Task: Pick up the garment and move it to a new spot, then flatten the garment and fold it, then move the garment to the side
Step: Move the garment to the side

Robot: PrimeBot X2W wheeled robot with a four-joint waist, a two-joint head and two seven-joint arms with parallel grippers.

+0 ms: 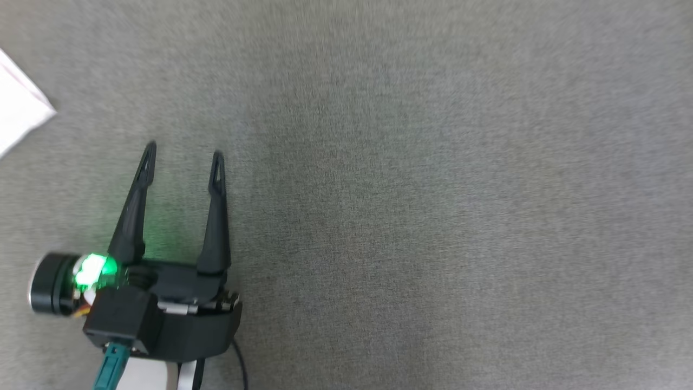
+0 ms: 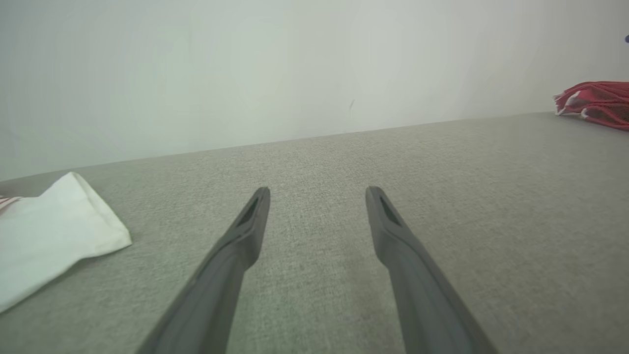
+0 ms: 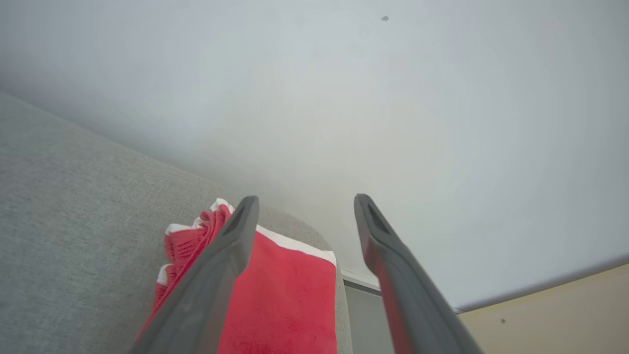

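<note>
1. The grey fabric surface [image 1: 433, 189] lies under everything.
2. The red garment [image 3: 285, 295] is bunched at the surface's corner by the wall, below the right gripper [image 3: 304, 199], which is spread and grips nothing.
3. The white cloth [image 1: 19, 116] lies left of the left gripper [image 1: 184, 150], which is spread and low over the surface.

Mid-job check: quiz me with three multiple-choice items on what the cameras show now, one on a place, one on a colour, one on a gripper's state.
1. Where does the red garment lie?
A. in the middle of the surface
B. at the edge of the grey surface
C. on the floor

2. What colour is its trim?
A. blue
B. white
C. black

3. How does the left gripper stand?
A. shut on the garment
B. shut, empty
C. open, empty

Answers:
1 B, the right wrist view shows the surface ending just beside it.
2 B, a white band runs along its hem.
3 C, its fingers stand apart over bare surface.
</note>
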